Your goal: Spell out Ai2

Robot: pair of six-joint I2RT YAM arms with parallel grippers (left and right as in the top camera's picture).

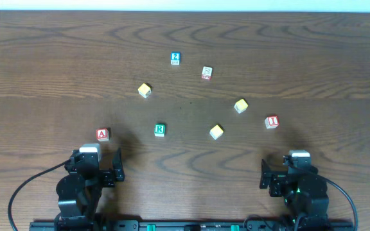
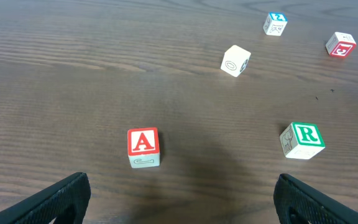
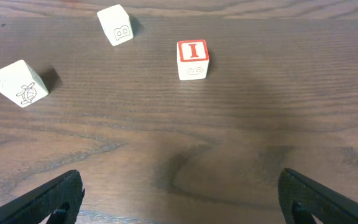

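Left end effector [image 2: 182, 198] and right end effector [image 3: 179, 194] spread.
A block [image 2: 143, 147] ahead of left, I block [image 3: 192, 59] ahead of right.

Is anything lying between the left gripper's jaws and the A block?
No. The left wrist view shows only bare table between the left gripper and the A block, which sits just ahead of the jaws.

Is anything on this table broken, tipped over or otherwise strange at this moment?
Nothing stands out. The A block, I block and 2 block sit flat and apart, undamaged, not yet in a row; the R block sits flat too.
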